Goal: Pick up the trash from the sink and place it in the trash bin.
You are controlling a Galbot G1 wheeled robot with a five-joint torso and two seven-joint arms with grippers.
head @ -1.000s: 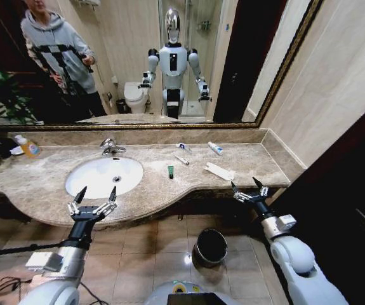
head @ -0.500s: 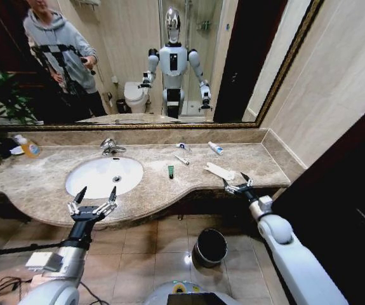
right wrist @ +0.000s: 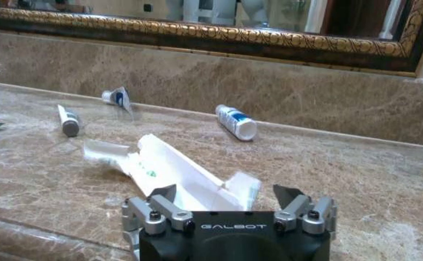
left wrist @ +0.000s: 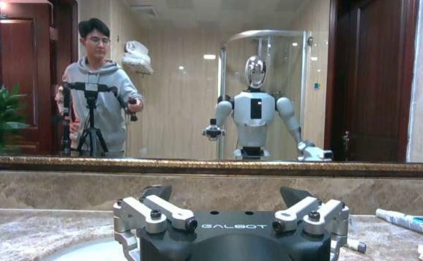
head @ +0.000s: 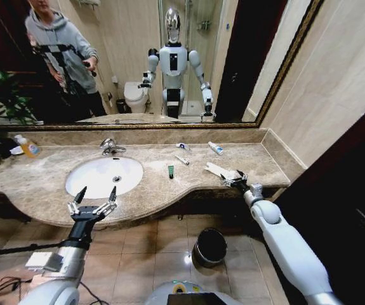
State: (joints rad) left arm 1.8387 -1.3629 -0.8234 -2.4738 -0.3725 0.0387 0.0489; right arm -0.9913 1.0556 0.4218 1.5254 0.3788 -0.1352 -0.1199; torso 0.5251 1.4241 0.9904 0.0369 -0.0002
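On the beige countertop lies a flat white packet (head: 219, 170) (right wrist: 175, 168). My right gripper (head: 233, 180) (right wrist: 226, 196) is open at its near end, the jaws standing to either side of it. Farther back lie a white tube with a blue label (head: 215, 148) (right wrist: 236, 122), a thin white stick (head: 181, 159) (right wrist: 68, 120) and a short dark-green tube (head: 170, 171). The white oval sink (head: 90, 175) is to the left. My left gripper (head: 93, 202) (left wrist: 226, 194) hangs open at the counter's front edge, below the sink. The round black trash bin (head: 211, 246) stands on the floor under the counter.
A chrome faucet (head: 111, 147) stands behind the basin. An orange bottle (head: 28, 147) sits at the far left beside a plant. A gold-framed mirror (head: 138, 125) runs along the back, a wall closes the right end, and another small scrap (head: 183, 146) lies near the backsplash.
My right arm has reached forward and left over the counter edge, bringing its open gripper up to the white packet. The left arm has stayed still.
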